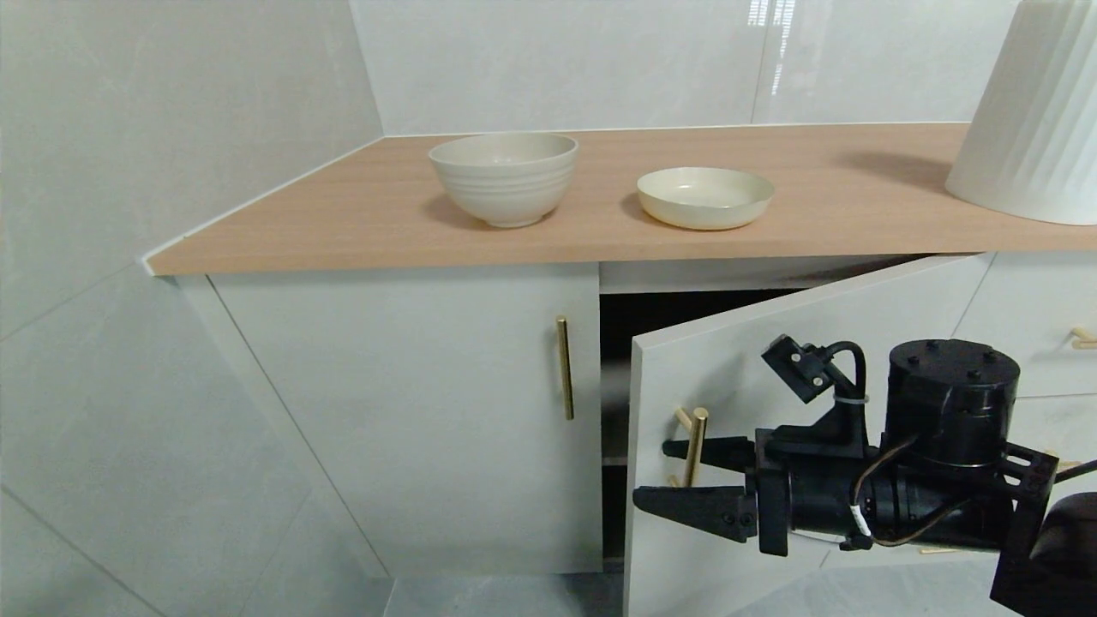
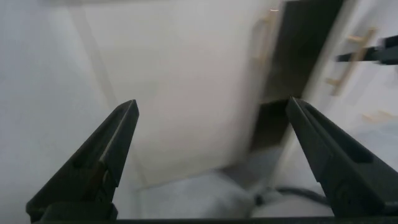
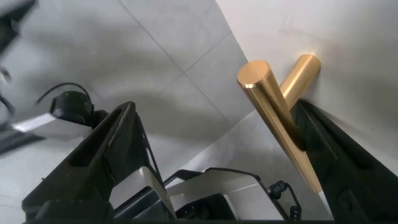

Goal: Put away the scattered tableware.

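Bowl (image 1: 504,176) and shallow dish (image 1: 704,196) stand side by side, apart, on the tabletop (image 1: 360,223). The right end effector (image 1: 656,473) is well below both, at the part-open cabinet door (image 1: 711,368). Its fingers are spread either side of the brass handle (image 1: 696,441), which sits just beside one finger, unclamped. The left end effector (image 2: 211,102) faces the closed cabinet door (image 1: 411,411), its fingers spread wide and holding nothing.

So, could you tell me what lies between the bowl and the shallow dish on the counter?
Nothing: in the head view, only bare wooden counter separates the bowl from the shallow dish.
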Tool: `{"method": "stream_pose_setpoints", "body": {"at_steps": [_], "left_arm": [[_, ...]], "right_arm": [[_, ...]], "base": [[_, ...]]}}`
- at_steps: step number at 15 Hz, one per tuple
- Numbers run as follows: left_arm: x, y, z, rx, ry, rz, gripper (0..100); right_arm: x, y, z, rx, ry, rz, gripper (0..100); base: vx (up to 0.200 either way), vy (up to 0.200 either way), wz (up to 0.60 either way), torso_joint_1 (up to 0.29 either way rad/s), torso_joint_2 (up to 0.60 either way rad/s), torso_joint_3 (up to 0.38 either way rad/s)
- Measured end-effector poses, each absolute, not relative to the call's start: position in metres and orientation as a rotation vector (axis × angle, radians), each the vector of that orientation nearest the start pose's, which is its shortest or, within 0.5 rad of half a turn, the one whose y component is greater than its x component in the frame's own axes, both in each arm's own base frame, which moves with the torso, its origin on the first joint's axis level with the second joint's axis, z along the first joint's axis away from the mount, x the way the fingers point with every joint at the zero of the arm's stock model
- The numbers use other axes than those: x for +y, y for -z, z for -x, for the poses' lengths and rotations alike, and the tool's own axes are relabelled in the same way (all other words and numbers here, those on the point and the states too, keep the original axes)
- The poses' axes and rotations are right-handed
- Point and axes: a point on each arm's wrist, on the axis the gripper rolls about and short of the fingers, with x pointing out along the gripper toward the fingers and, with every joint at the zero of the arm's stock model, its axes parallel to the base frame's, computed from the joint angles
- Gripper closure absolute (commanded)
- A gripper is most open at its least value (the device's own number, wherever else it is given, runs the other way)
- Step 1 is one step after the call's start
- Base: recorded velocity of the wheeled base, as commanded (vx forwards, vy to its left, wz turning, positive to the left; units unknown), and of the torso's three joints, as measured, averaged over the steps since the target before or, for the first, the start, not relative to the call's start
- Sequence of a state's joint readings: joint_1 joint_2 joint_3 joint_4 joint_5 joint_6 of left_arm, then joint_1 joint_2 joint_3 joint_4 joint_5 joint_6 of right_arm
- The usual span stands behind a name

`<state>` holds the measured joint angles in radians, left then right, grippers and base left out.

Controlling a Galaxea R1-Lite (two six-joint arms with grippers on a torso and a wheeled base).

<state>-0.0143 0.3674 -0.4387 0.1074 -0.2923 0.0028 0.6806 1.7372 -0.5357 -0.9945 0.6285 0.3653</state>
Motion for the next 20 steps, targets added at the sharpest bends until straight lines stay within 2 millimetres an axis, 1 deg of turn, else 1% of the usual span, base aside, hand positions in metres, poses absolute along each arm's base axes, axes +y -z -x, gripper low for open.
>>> {"method": "stream_pose_setpoints", "body": {"at_steps": [2, 3, 4, 5, 7, 10, 11, 13, 14, 15, 16, 18, 20], "left_arm": [[-0.008, -0.22, -0.023, 0.118, 0.377, -0.001, 0], [-0.01, -0.231, -0.041, 0.159, 0.413, -0.004, 100], [-0.013, -0.24, -0.061, 0.2, 0.469, -0.008, 100], [-0.019, -0.245, -0.078, 0.24, 0.541, -0.011, 100], [-0.038, -0.247, -0.108, 0.313, 0.68, -0.024, 100], [-0.068, -0.239, -0.143, 0.396, 0.799, -0.009, 100], [-0.08, -0.236, -0.156, 0.402, 0.831, 0.016, 100], [-0.109, -0.23, -0.182, 0.347, 0.895, 0.104, 100], [-0.124, -0.225, -0.193, 0.316, 0.927, 0.153, 100], [-0.137, -0.216, -0.202, 0.31, 0.95, 0.19, 100], [-0.148, -0.202, -0.211, 0.326, 0.968, 0.213, 100], [-0.165, -0.173, -0.225, 0.37, 0.984, 0.226, 100], [-0.18, -0.148, -0.239, 0.358, 1.02, 0.234, 100]], "right_arm": [[0.186, -0.141, -0.206, 0.456, -1.254, -0.302, 0], [0.186, -0.141, -0.204, 0.457, -1.259, -0.3, 0], [0.186, -0.142, -0.204, 0.456, -1.261, -0.299, 0], [0.186, -0.142, -0.203, 0.455, -1.262, -0.299, 0], [0.186, -0.142, -0.202, 0.455, -1.264, -0.299, 0], [0.186, -0.142, -0.202, 0.456, -1.266, -0.299, 0], [0.186, -0.142, -0.201, 0.456, -1.268, -0.298, 0], [0.187, -0.141, -0.2, 0.457, -1.271, -0.298, 0], [0.187, -0.141, -0.2, 0.457, -1.272, -0.295, 0], [0.187, -0.14, -0.2, 0.451, -1.277, -0.284, 0], [0.186, -0.139, -0.199, 0.445, -1.28, -0.27, 0], [0.186, -0.138, -0.199, 0.437, -1.283, -0.255, 0], [0.186, -0.139, -0.198, 0.438, -1.285, -0.254, 0]], "base": [[0.0, 0.0, 0.0, 0.0, 0.0, 0.0], [0.0, 0.0, 0.0, 0.0, 0.0, 0.0], [0.0, 0.0, 0.0, 0.0, 0.0, 0.0], [0.0, 0.0, 0.0, 0.0, 0.0, 0.0], [0.0, 0.0, 0.0, 0.0, 0.0, 0.0], [0.0, 0.0, 0.0, 0.0, 0.0, 0.0], [0.0, 0.0, 0.0, 0.0, 0.0, 0.0], [0.0, 0.0, 0.0, 0.0, 0.0, 0.0], [0.0, 0.0, 0.0, 0.0, 0.0, 0.0], [0.0, 0.0, 0.0, 0.0, 0.0, 0.0], [0.0, 0.0, 0.0, 0.0, 0.0, 0.0], [0.0, 0.0, 0.0, 0.0, 0.0, 0.0], [0.0, 0.0, 0.0, 0.0, 0.0, 0.0]]}}
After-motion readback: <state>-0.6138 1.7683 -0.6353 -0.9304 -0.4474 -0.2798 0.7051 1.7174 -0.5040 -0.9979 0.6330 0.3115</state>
